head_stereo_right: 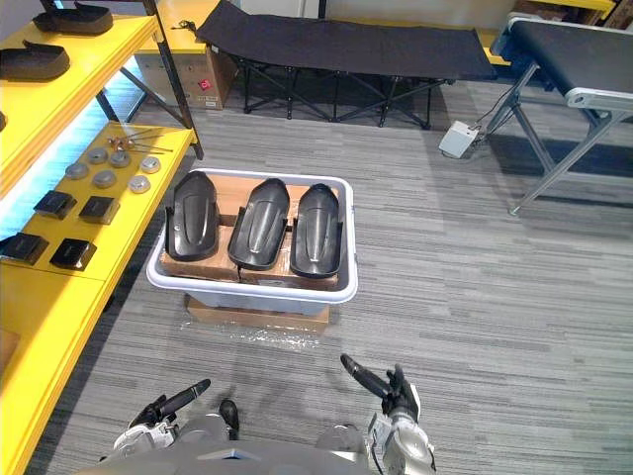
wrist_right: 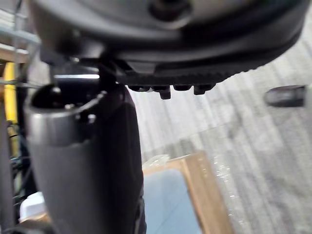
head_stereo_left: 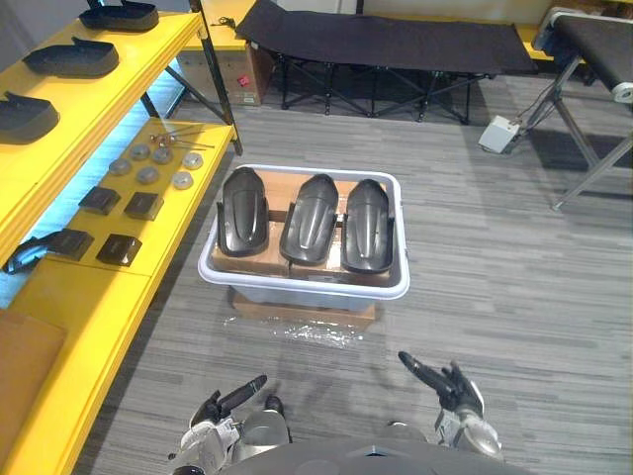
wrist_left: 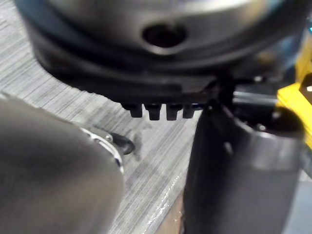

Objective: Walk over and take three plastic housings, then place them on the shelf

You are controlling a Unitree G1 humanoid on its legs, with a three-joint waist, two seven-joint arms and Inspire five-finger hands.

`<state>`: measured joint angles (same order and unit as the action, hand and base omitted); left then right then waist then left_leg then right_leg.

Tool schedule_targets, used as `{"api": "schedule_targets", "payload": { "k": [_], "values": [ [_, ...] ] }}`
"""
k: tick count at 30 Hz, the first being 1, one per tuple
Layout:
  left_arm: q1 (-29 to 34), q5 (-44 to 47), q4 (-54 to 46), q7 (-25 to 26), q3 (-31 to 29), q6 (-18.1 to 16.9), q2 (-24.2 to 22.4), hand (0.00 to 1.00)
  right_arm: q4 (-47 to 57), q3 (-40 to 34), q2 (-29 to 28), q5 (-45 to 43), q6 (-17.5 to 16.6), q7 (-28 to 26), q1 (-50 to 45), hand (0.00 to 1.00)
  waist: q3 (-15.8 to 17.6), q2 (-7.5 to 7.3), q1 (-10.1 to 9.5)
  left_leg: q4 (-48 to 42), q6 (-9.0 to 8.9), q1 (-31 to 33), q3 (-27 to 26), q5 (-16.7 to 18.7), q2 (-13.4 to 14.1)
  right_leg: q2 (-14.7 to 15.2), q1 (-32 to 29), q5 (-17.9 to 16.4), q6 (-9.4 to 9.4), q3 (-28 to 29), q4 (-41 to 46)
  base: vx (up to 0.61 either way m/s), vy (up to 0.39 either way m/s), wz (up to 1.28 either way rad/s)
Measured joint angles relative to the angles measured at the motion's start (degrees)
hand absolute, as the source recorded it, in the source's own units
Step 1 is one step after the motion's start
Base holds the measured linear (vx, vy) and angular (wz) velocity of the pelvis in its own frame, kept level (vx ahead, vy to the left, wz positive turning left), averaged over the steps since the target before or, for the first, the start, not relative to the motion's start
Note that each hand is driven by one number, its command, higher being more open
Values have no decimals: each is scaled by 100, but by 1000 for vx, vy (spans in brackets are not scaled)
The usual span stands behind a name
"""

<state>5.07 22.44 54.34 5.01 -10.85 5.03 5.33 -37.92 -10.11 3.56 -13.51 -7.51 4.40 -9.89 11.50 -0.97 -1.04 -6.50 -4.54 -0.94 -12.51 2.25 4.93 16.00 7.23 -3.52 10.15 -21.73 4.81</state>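
Three black plastic housings lie side by side in a white bin (head_stereo_left: 302, 287) on the floor ahead: the left housing (head_stereo_left: 242, 210), the middle housing (head_stereo_left: 313, 220) and the right housing (head_stereo_left: 368, 225). They rest on cardboard inside the bin. The yellow shelf (head_stereo_left: 119, 89) runs along the left, and its upper level holds more black housings (head_stereo_left: 74, 57). My left hand (head_stereo_left: 229, 401) and right hand (head_stereo_left: 440, 381) hang low and near, well short of the bin. Both have straight fingers and hold nothing. The right thumb (wrist_right: 87, 161) shows close up over the floor.
The bin stands on a flat cardboard box (head_stereo_left: 302, 315). The shelf's lower level carries small black parts (head_stereo_left: 119, 247) and grey discs (head_stereo_left: 148, 175). A black folding cot (head_stereo_left: 386, 45) stands at the back, a metal-legged table (head_stereo_left: 593, 40) at the right, and a white box (head_stereo_left: 499, 134) on the floor.
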Motion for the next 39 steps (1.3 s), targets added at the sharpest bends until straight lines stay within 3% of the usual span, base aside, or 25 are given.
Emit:
{"api": "schedule_targets", "payload": {
  "k": [5, 6, 11, 14, 18, 20, 23, 26, 28, 31, 39],
  "values": [
    [85, -12, -150, -22, 362, 15, 49, 100, 1637, 1, 24, 269, -80, 775, -26, 100, 6, -49, 71, 101, -22, -182, -56, 15, 69, -92, 77, 78, -90, 128, -2, 51, -1, -6],
    [157, -15, -167, -43, 379, -6, 85, 100, 1911, -35, 30, 406, -99, 859, 39, 100, -26, -114, 89, 115, -32, -229, -95, 22, 91, -113, 89, 81, -88, 168, -5, 18, -8, -16],
    [214, -63, -141, -140, 442, -134, 164, 100, 2443, -232, 323, 357, -226, 996, 283, 100, -65, -227, 116, 177, -34, -362, -206, 23, 134, -158, 107, 211, -106, 303, -25, -1, 6, -15],
    [214, -543, -181, -149, 480, -166, 192, 100, 2432, -246, 569, 364, 5, 983, 465, 100, -75, -259, 116, 176, -32, -379, -197, 24, 120, -163, 186, 271, -117, 316, -117, -57, 25, -3],
    [214, -926, -223, -151, 570, -299, 223, 100, 1845, -95, 829, 352, 714, 959, 901, 100, -59, -224, 92, 86, -22, -334, -76, 16, 119, -168, 197, 258, -118, 264, -118, -109, -3, 7],
    [214, -965, -289, -195, 567, -364, 249, 100, 1283, -92, 1008, 256, 1028, 970, 1289, 100, 19, -236, 44, -338, -13, -14, 107, 163, 143, -165, 166, 122, -102, 140, -102, -129, -22, 30],
    [165, -973, -549, -263, 576, -365, 287, 100, 385, -91, 1467, 111, 1315, 1072, 2202, 100, 567, 11, -114, -1478, -19, 782, 509, 572, 445, -358, -41, 18, -102, -55, 188, -199, 7, 38],
    [88, -689, -810, -364, 468, -410, 367, 100, -74, -94, 1775, -379, 1330, 1163, 3007, 100, 1128, -7, -379, -1688, -22, 1376, 792, 548, 498, -436, -450, 15, -99, -159, 374, -206, 24, 28],
    [-54, -620, -998, -385, 428, -491, 458, 100, -317, -94, 1882, -685, 1332, 1202, 3419, 100, 1399, -181, -618, -1712, 4, 1604, 885, 465, 489, -465, -609, 90, -87, -181, 377, -97, 7, 20],
    [-97, -452, -1116, -389, 430, -515, 494, 100, -544, -92, 2075, -766, 1331, 1230, 3843, 100, 1488, -291, -698, -1791, 98, 1840, 995, 397, 374, -433, -640, 214, -80, -239, 246, 12, 26, 24],
    [-245, -418, -1165, -409, 437, -520, 489, 100, -906, 113, 2923, -743, 1396, 1244, 4737, 100, 1598, -220, -813, -1974, 172, 2145, 1047, 397, 278, -384, -821, 269, -57, -36, 225, 37, 35, 9]
  ]
}}
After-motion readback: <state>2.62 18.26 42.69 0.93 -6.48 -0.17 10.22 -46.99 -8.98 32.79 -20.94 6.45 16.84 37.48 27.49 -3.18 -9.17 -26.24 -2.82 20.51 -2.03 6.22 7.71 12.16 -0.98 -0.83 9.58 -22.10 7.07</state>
